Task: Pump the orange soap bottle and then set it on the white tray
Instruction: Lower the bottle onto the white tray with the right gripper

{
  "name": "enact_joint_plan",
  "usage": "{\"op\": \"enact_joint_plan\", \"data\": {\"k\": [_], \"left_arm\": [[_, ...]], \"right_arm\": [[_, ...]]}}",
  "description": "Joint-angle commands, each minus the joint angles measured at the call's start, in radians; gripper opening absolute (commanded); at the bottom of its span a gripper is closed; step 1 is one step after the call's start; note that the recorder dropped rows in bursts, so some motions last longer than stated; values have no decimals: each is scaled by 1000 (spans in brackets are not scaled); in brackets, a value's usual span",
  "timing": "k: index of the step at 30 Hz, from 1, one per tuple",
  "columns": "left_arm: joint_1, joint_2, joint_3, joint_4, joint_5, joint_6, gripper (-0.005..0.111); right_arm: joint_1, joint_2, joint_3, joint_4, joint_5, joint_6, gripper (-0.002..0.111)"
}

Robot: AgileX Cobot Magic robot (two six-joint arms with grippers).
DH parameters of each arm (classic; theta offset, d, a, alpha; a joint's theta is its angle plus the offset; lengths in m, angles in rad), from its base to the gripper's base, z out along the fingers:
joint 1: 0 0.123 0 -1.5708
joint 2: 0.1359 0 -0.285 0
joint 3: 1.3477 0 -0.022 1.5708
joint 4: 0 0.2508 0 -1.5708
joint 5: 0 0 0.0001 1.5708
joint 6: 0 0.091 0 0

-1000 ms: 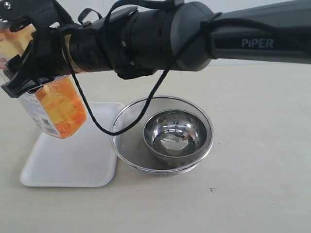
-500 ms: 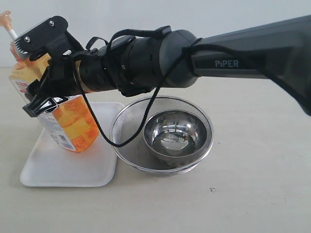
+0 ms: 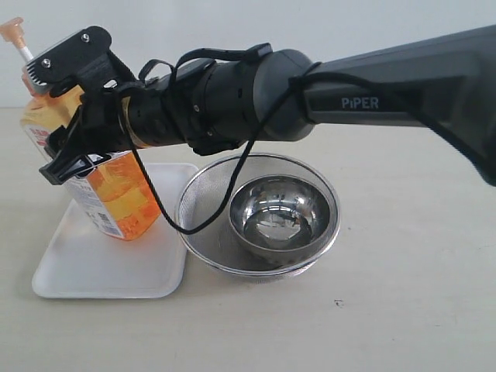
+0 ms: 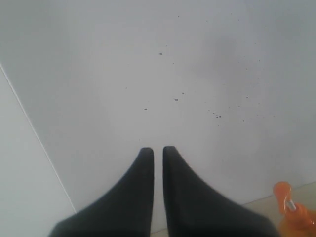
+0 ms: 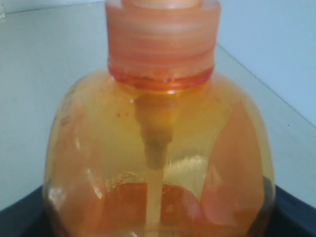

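Observation:
The orange soap bottle point(image 3: 116, 198) hangs tilted, its pump head point(image 3: 12, 31) leaning to the far left and its lower corner on or just above the white tray point(image 3: 108, 271); I cannot tell if they touch. My right gripper point(image 3: 66, 112) reaches across from the right and is shut on the bottle's upper body. In the right wrist view the bottle point(image 5: 158, 138) fills the picture, with dark fingers point(image 5: 291, 212) at both sides. My left gripper point(image 4: 158, 150) faces a pale wall, its fingers nearly together and empty; the orange pump head point(image 4: 284, 195) shows at a corner.
A round steel mesh strainer point(image 3: 194, 232) stands just right of the tray with a steel bowl point(image 3: 283, 213) inside it. A black cable point(image 3: 167, 217) loops down from the right arm over the tray's edge and the strainer's rim. Bare beige table point(image 3: 418, 294) lies to the right.
The right arm has come down and toward the right with the bottle, bringing its base from above the tray's left side down to the tray. In the last half second it barely shifted.

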Motion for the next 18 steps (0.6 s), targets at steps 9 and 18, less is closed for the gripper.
{"op": "enact_joint_plan", "data": {"k": [9,18], "left_arm": [[-2,-4,6,0,-10,-1,5],[-2,-4,6,0,-10,-1,5]], "right_arm": [[-6,-23,-16,10,5,-5,0],[-6,-23,-16,10,5,-12,13]]}}
